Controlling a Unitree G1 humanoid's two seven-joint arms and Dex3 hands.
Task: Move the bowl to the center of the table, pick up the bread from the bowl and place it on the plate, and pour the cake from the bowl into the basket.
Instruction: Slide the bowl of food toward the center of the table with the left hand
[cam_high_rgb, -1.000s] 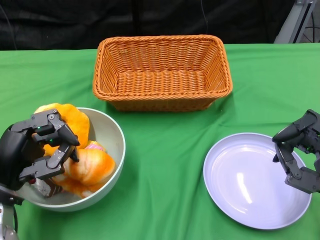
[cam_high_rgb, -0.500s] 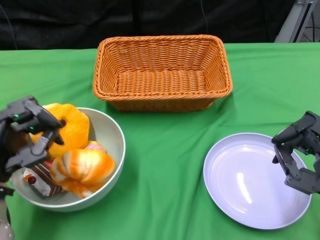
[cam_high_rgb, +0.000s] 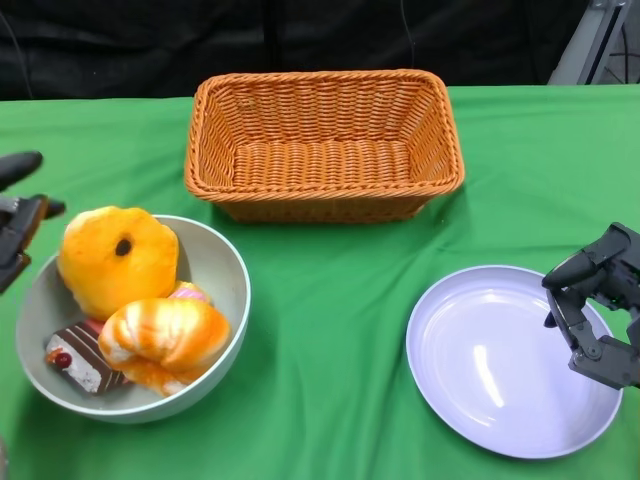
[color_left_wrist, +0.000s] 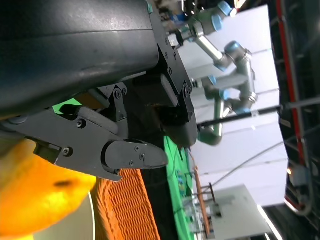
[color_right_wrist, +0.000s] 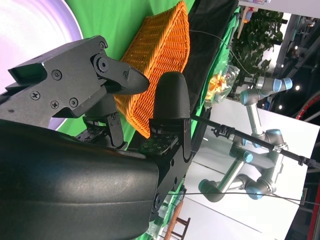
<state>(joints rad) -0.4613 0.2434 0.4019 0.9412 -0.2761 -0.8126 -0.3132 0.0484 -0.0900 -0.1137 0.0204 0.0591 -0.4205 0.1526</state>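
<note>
The left hand (cam_high_rgb: 18, 212) has pulled back from the bowl (cam_high_rgb: 215, 270) at eight o'clock on the counter, fingers released and empty, so the bread (cam_high_rgb: 165, 335) remains inside, uncollected.

I can see only the fingertips of my left robot hand (cam_high_rgb: 18, 215); the frame edge cuts off the rest. The bread (cam_high_rgb: 164, 342) partly hides the cake (cam_high_rgb: 82, 359) in the bowl (cam_high_rgb: 222, 270). My right robot hand (cam_high_rgb: 600, 315) runs off the frame edge.
</note>
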